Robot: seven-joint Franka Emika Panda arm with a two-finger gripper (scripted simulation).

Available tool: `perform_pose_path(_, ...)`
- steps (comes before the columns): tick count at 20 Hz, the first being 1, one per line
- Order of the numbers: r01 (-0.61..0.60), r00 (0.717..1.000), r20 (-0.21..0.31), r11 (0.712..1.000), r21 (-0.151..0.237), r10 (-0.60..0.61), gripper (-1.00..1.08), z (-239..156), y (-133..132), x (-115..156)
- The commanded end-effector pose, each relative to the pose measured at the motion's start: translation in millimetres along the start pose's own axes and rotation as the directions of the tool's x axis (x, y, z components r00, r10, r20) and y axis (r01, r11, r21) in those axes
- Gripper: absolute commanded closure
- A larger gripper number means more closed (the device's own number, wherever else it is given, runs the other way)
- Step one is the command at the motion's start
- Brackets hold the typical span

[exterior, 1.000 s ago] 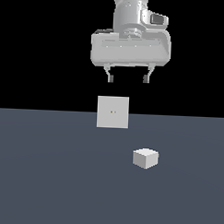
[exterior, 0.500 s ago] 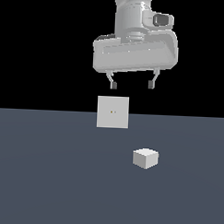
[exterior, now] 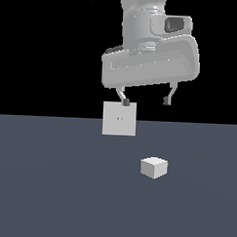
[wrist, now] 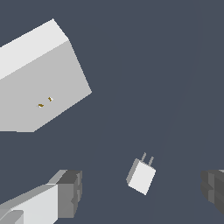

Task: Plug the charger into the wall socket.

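Flat slate-blue floor (exterior: pixel 48 195), plain black backdrop (exterior: pixel 45 49), even light

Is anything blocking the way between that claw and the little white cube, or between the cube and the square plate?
Nothing visible does. The open claw hangs above the charger with only empty space between them. Between the charger and the wall socket lies only bare grey floor; in the wrist view the charger's two prongs show.
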State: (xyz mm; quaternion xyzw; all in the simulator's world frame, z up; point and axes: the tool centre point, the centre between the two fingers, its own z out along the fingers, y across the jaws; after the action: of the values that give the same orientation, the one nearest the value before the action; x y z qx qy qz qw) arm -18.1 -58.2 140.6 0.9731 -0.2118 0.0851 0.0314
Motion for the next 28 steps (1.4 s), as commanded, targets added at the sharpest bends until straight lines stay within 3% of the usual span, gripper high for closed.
perform_pose_path(1, -0.048, 0.999, -0.016, 0.999, -0.008, 0.048, -0.92, 6.7, 3.7, -5.1)
perform_pose_path(11, -0.221, 0.973, -0.076, 0.975, -0.035, 0.218, -0.92, 32.0, 15.8, -23.5)
perform_pose_path(28, -0.436, 0.892, -0.159, 0.898, -0.058, 0.423, -0.92, 66.4, 28.2, -47.1)
